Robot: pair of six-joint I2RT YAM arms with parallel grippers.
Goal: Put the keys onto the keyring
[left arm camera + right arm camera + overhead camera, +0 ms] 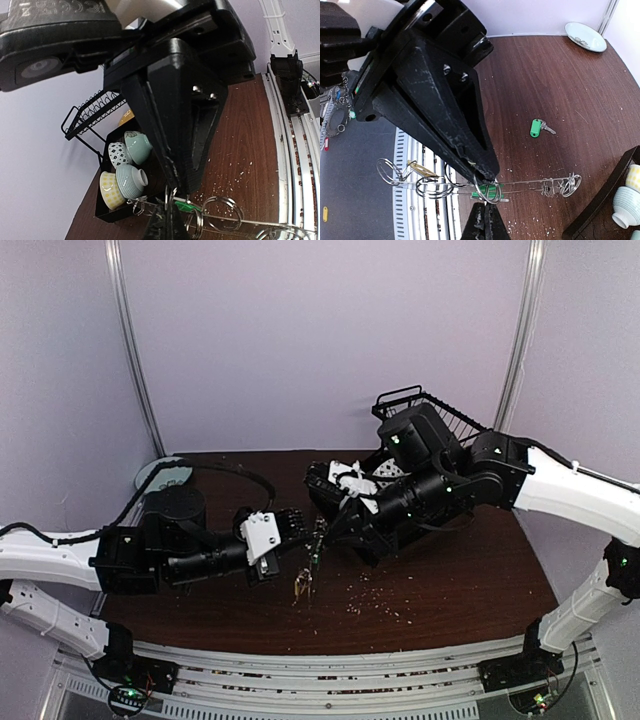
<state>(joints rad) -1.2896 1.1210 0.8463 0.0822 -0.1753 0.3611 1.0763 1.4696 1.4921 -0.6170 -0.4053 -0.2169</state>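
The right gripper (487, 195) has its jaws pressed together on the wire of the keyring (520, 186). The keyring hangs above the table (545, 80), seen almost edge-on as a long thin loop. A green-headed key (492, 191) sits right at the pinch. Further along the wire hang a few small split rings (435, 187) and a yellow-headed key (422, 170). The left gripper (171, 195) meets the same wire from the other side, its jaws also closed on it. In the left wrist view the green tag lies just beside its fingertips. From above, the two grippers come nose to nose over the middle of the table, with keys dangling below them. One more green-headed key (536, 127) lies loose on the wood, well apart from the ring. Pale crumbs (235, 175) are scattered over the tabletop. At the right rear stands a black dish tray (100, 215) holding five bowls on their sides. These are a yellow checked bowl (112, 190), a blue-grey striped bowl (131, 181), a dark-patterned white bowl (118, 152), a pale green bowl (137, 146) and an orange-yellow bowl. Behind the tray rises a black wire basket (430, 405); what it holds cannot be made out. A pale plate (586, 36) rests in the far left corner of the table.
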